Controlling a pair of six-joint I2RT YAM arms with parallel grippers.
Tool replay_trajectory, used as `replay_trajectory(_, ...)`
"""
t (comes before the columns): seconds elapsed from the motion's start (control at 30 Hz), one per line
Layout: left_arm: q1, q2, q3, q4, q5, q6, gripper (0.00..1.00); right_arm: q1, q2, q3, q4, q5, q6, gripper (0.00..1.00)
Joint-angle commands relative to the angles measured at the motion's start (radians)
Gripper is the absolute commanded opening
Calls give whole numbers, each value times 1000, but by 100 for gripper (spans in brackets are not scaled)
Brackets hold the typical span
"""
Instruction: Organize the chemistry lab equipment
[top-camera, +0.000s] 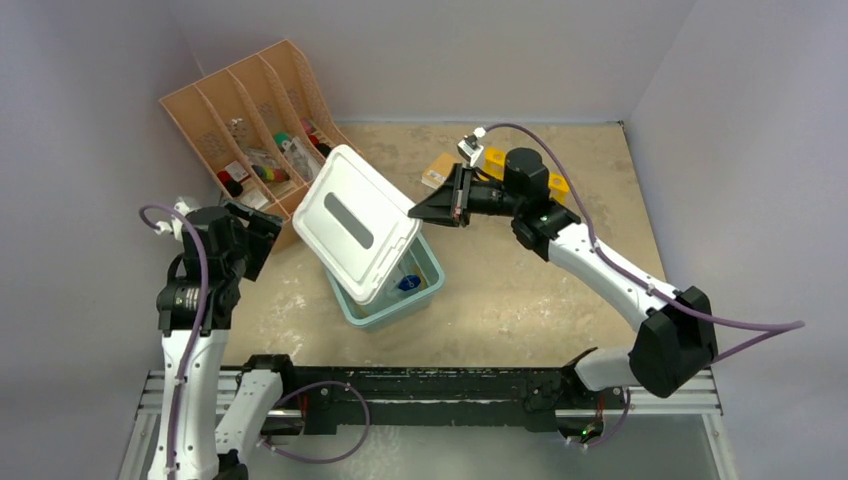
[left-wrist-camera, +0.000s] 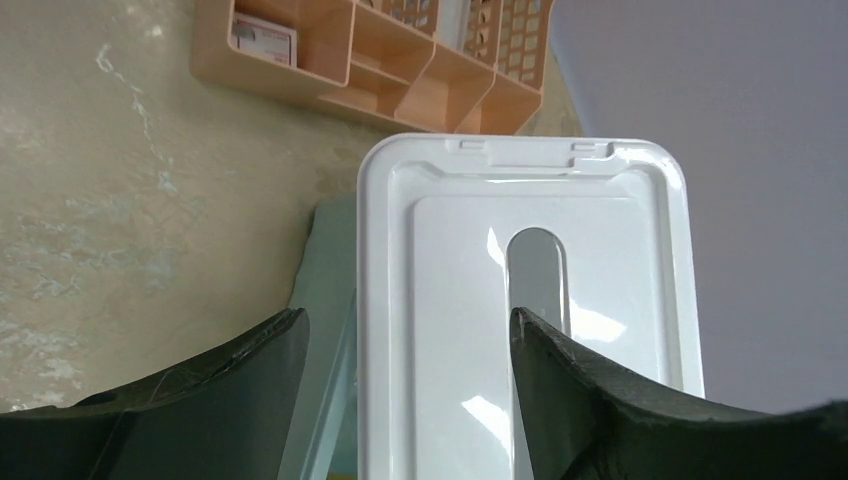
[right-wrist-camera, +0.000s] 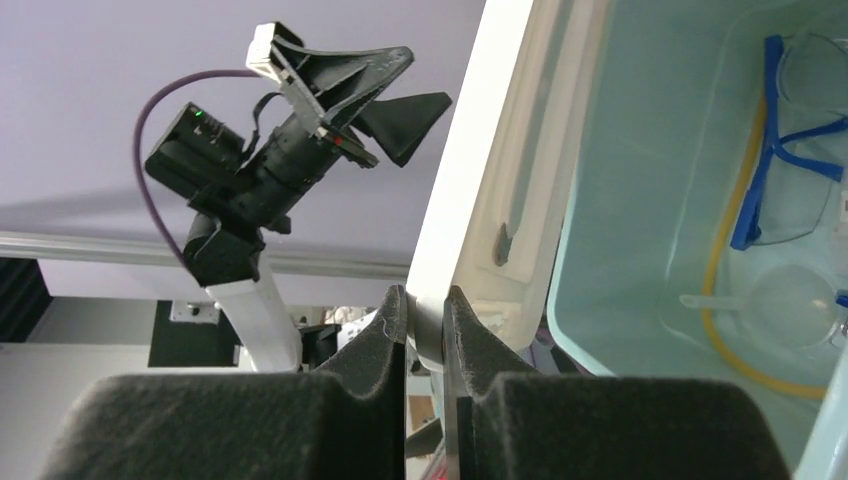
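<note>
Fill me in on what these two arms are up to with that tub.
The right pincer is clamped on the edge of the white lid, holding it tilted up over the pale teal tub. This leaves the tub partly uncovered. Blue-rimmed goggles and amber tubing already lie inside it. The left pincer is open and faces the lid without gripping it. The peach organiser stands at the back left with small items in its slots.

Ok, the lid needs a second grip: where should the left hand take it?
Probably the thin left rim of the white lid, from the left: it stands tilted over the tub, that edge free, while the right hand pinches the opposite rim.
</note>
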Motion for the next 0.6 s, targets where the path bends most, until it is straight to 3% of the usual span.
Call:
replay_trajectory(0.0, 6, 31, -80, 140, 165, 24, 72, -33, -76, -106, 177, -32, 69, 0)
replay_trajectory(0.2, 6, 48, -219, 309, 301, 51, 72, -55, -96, -256, 279, -7, 94, 0)
replay_trajectory(0.57, 6, 104, -312, 377, 353, 136, 73, -103, -140, -408, 320, 1, 136, 0)
